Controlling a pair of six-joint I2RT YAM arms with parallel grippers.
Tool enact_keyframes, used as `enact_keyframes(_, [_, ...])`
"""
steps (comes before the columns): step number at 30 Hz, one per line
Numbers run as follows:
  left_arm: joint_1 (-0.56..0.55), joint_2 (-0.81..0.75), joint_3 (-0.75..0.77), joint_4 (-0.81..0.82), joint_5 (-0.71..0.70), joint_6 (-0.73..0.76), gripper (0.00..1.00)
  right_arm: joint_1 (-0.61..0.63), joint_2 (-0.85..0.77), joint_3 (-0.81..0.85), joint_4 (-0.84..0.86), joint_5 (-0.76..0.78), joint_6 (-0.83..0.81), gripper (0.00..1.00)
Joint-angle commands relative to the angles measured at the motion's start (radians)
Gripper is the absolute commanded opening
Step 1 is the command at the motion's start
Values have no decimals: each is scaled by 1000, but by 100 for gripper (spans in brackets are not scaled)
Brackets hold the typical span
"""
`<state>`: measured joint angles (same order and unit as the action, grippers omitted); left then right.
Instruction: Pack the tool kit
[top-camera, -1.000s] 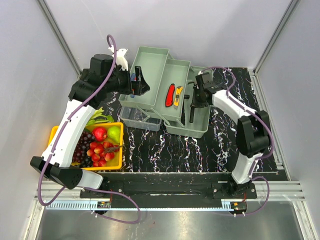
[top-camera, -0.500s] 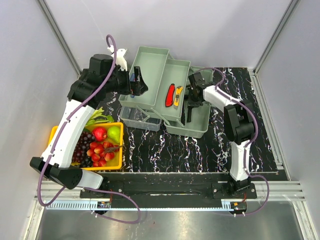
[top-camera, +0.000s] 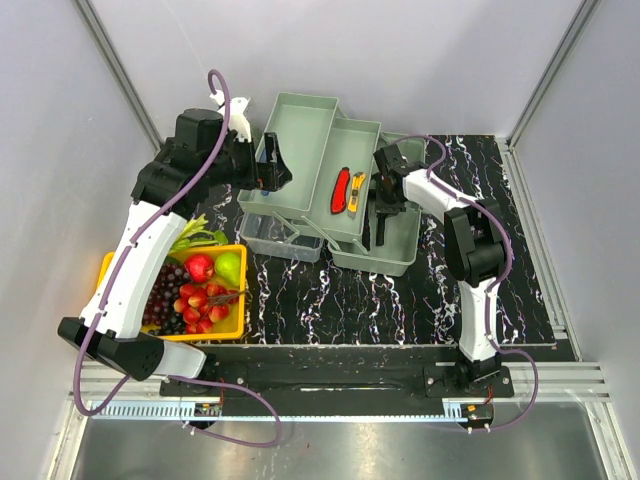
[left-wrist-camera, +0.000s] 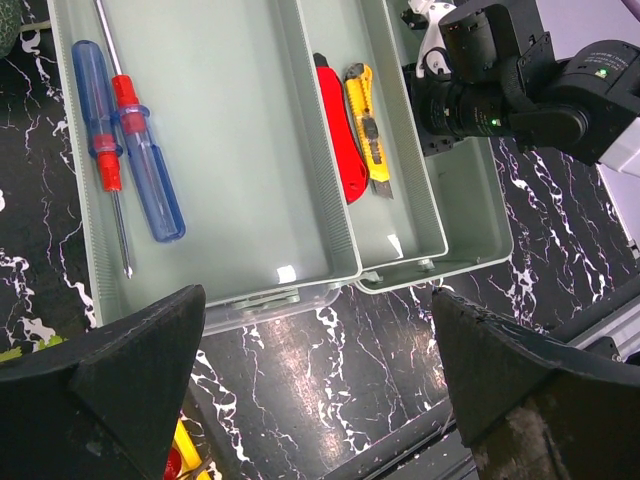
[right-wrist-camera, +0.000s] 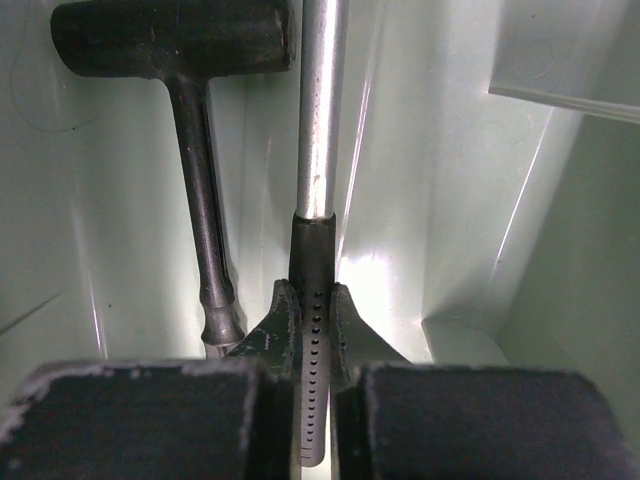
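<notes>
Toolbox (top-camera: 300, 125): far edge of surface (top-camera: 400, 290), trays folded out. Right tool (right-wrist-camera: 312, 325) is clenched on black-gripped steel rod (right-wrist-camera: 318, 120) beside mallet (right-wrist-camera: 170, 40). Left tool (left-wrist-camera: 315, 300) hangs released wide over screwdrivers (left-wrist-camera: 150, 175).

No legible text, label or number visible

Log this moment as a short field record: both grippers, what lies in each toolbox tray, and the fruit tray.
left gripper: open, holding nothing, by the left tray
right gripper: shut on the black grip of a silver-shafted tool, inside the toolbox base
left tray: two blue-handled screwdrivers, side by side
middle tray: red knife, yellow knife
toolbox base: black mallet beside the held tool
fruit tray: yellow, full of fruit, nearer the arm bases than the left tray
</notes>
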<state>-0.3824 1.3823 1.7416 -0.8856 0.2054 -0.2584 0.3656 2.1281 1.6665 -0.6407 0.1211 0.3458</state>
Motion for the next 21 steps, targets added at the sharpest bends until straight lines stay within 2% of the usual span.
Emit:
enact_keyframes(1, [5, -31, 35, 27, -12, 7, 99, 3, 20, 10, 16, 25, 15, 14])
enact_keyframes(5, [7, -34, 30, 25, -9, 7, 99, 4, 16, 13, 16, 15, 36, 29])
enact_keyframes(11, [8, -35, 27, 25, -8, 5, 99, 3, -28, 13, 13, 28, 50, 33])
enact_keyframes(16, [13, -35, 27, 25, -12, 7, 99, 3, -112, 19, 1, 90, 70, 46])
enact_keyframes(21, [25, -40, 19, 27, -47, 1, 99, 3, -218, 10, 1, 152, 88, 53])
